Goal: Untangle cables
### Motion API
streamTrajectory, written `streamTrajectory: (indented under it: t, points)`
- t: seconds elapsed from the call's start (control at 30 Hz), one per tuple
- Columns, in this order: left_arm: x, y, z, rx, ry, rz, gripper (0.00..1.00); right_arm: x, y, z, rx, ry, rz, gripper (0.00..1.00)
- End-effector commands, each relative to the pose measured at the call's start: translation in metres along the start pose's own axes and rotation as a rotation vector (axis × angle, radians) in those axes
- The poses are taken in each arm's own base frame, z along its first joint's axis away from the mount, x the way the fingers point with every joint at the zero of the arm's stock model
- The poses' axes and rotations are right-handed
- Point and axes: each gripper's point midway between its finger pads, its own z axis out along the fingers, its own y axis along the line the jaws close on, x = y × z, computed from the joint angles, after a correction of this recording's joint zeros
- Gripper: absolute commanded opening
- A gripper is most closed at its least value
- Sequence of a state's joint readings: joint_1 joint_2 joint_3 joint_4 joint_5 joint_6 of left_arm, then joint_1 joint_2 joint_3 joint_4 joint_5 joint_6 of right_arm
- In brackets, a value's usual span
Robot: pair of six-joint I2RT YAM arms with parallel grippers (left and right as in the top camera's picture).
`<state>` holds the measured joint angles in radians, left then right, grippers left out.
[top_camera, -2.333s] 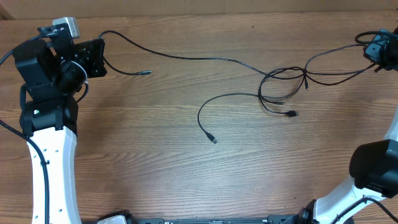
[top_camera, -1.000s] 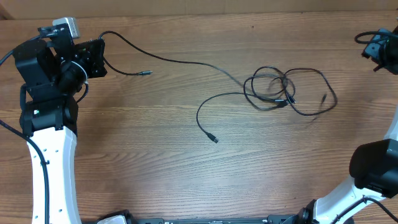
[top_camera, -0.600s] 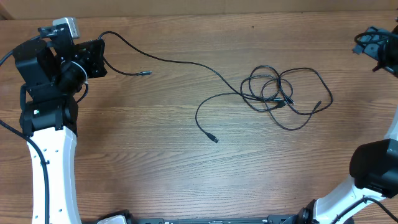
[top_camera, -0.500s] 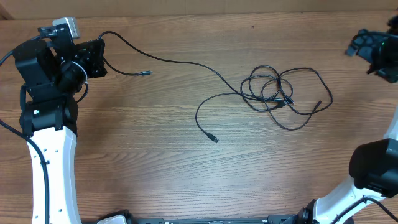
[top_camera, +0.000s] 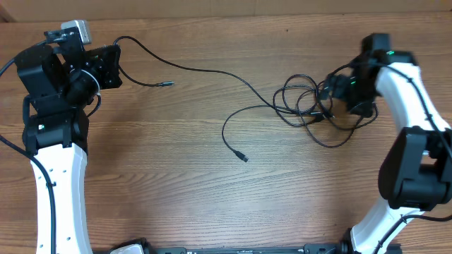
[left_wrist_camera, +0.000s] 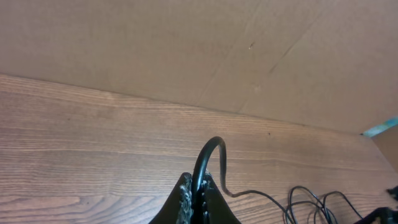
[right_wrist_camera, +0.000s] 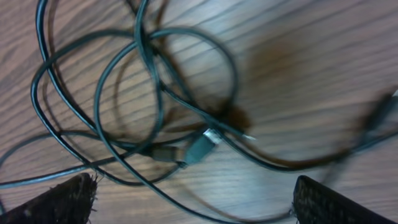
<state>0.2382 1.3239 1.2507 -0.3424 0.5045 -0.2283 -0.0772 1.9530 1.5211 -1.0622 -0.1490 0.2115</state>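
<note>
Thin black cables lie on the wooden table. One long strand (top_camera: 205, 69) runs from my left gripper (top_camera: 115, 62) to a tangled heap of loops (top_camera: 311, 106) at the right. Its short tail ends in a plug (top_camera: 164, 83). Another strand curves out of the heap to a plug (top_camera: 244, 159) at mid-table. In the left wrist view my left gripper (left_wrist_camera: 200, 190) is shut on the cable (left_wrist_camera: 210, 152), which arches up out of the jaws. My right gripper (top_camera: 333, 88) hovers low over the heap, open wide. In the right wrist view its fingertips (right_wrist_camera: 69, 198) flank the loops and two small plugs (right_wrist_camera: 200, 147), touching nothing.
A brown cardboard wall (left_wrist_camera: 186, 50) stands along the table's far edge. Bare wood (top_camera: 176, 190) stretches across the middle and front of the table. The right arm's white links (top_camera: 409, 92) reach in from the right edge.
The right arm has swung in from the far right edge and dropped over the tangled heap, its jaws opening wide. The loops settled closer together. The left arm has not moved.
</note>
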Motion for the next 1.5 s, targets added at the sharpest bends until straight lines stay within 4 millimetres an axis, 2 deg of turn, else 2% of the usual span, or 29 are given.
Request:
streamTrajectory:
  t: [0.0, 0.27, 0.33, 0.47, 0.67, 0.8, 0.9, 1.1, 1.13, 1.2, 1.23, 1.33, 1.43, 1.47]
  points:
    - [-0.011, -0.006, -0.011, 0.012, -0.033, 0.03, 0.04, 0.003, -0.01, 0.009, 0.09, -0.032, 0.111, 1.0]
    - [-0.006, -0.005, -0.01, 0.006, -0.011, 0.017, 0.04, 0.02, -0.042, 0.026, 0.23, -0.036, 0.297, 1.0]
    - [-0.005, -0.005, -0.01, 0.006, -0.01, 0.017, 0.04, 0.025, -0.043, 0.027, 0.237, -0.019, 0.304, 1.0]
    - [-0.005, -0.005, -0.01, 0.006, -0.009, 0.016, 0.04, 0.041, -0.049, 0.025, 0.274, 0.027, 0.421, 1.0]
    - [-0.002, -0.004, -0.01, 0.002, 0.004, 0.011, 0.04, 0.069, -0.076, 0.011, 0.462, 0.053, 0.628, 1.0]
    - [0.002, -0.003, -0.01, -0.001, 0.017, 0.017, 0.04, 0.08, -0.081, 0.01, 0.497, 0.083, 0.647, 1.0]
    - [0.004, -0.002, -0.01, -0.003, 0.026, 0.028, 0.04, 0.096, -0.086, 0.023, 0.51, 0.111, 0.669, 1.0]
    - [0.005, -0.002, -0.01, -0.006, 0.029, 0.051, 0.04, 0.12, -0.075, 0.067, 0.372, 0.17, 0.7, 1.0]
    - [0.005, -0.002, -0.01, -0.006, 0.029, 0.051, 0.04, 0.124, -0.07, 0.073, 0.334, 0.188, 0.707, 0.97]
    - [0.005, -0.002, -0.01, -0.006, 0.029, 0.051, 0.04, 0.13, -0.061, 0.082, 0.272, 0.217, 0.719, 0.79]
    - [0.005, -0.002, -0.01, -0.006, 0.029, 0.051, 0.04, 0.133, -0.056, 0.086, 0.241, 0.23, 0.722, 0.61]
    - [0.005, -0.002, -0.01, -0.006, 0.029, 0.051, 0.04, 0.136, -0.05, 0.093, 0.195, 0.245, 0.728, 0.29]
    - [0.005, -0.001, -0.01, -0.006, 0.029, 0.05, 0.04, 0.14, -0.052, 0.095, 0.197, 0.25, 0.729, 0.06]
    - [0.005, -0.001, -0.01, -0.006, 0.03, 0.05, 0.04, 0.141, -0.052, 0.095, 0.198, 0.253, 0.729, 0.04]
